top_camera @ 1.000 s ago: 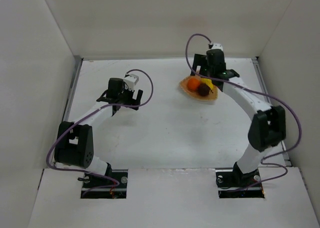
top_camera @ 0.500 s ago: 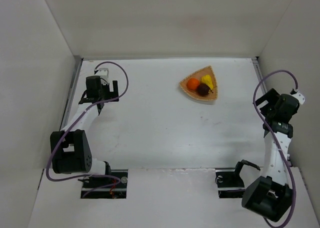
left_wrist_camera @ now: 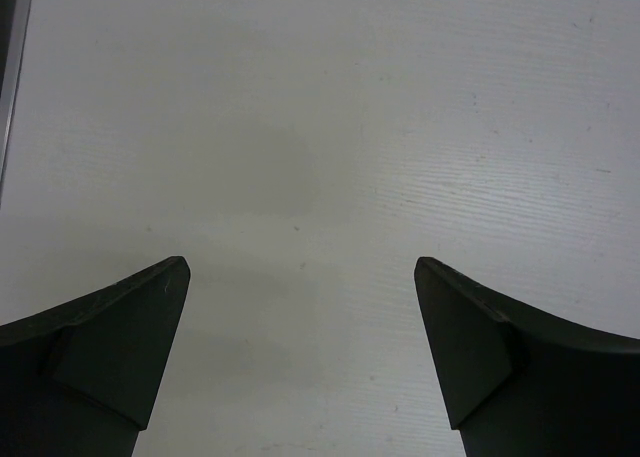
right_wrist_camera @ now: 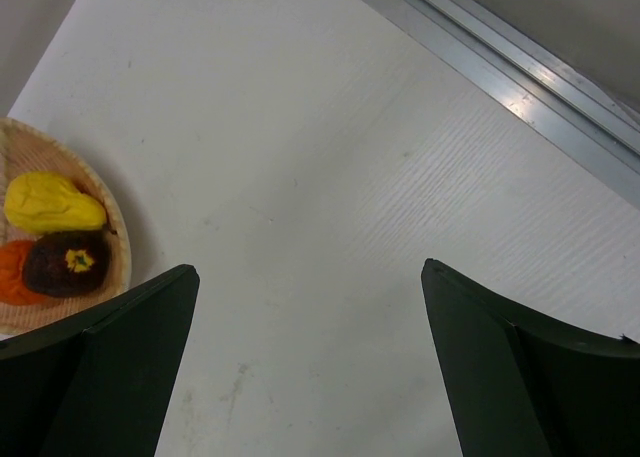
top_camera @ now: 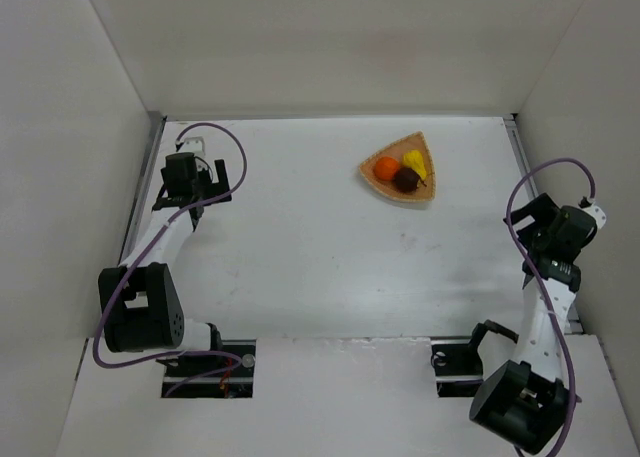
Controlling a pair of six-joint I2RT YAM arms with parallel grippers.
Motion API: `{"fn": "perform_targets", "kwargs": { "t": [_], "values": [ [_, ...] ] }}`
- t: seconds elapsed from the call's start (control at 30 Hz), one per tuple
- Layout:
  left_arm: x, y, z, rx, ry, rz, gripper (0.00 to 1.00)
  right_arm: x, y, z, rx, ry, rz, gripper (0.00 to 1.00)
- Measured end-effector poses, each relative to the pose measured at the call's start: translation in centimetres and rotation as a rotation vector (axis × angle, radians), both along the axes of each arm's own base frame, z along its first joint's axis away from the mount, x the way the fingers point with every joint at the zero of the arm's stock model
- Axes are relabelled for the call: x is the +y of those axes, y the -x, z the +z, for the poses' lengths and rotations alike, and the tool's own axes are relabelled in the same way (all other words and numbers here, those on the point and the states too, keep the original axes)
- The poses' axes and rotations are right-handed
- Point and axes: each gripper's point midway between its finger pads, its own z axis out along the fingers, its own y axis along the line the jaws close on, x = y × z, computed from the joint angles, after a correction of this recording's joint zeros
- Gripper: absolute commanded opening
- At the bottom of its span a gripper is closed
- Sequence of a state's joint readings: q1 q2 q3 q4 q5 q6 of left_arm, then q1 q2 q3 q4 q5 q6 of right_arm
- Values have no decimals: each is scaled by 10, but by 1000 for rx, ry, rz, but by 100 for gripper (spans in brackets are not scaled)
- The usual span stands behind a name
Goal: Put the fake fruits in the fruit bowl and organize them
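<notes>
Bowl, shallow tan woven wedge, holds round orange ball, yellow pear and dark maroon fruit, touching. Nothing remains to carry, I judge, so my left claw and right claw hang open, empty, aside

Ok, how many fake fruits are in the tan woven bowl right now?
3, all inside the tan woven wedge-shaped bowl: round orange ball at left, yellow pear-like fruit toward the far corner, dark maroon round fruit on the near side. None visible elsewhere.
</notes>
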State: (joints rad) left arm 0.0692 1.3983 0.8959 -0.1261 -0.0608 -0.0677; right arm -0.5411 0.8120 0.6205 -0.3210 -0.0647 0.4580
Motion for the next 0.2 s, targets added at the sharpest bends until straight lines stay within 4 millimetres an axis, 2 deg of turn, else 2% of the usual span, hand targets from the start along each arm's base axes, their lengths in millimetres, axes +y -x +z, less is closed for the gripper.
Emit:
{"fn": "perform_targets", "kwargs": {
  "t": [0.03, 0.13, 0.2],
  "values": [
    [0, 0, 0, 0, 0, 1, 99, 2, -1, 0, 0, 0, 8, 100],
    [0, 1, -1, 6, 0, 4, 82, 7, -3, 0, 0, -3, 28, 100],
    [0, 2, -2, 10, 6, 2, 82, 9, -4, -1, 0, -4, 35, 100]
  ]
}}
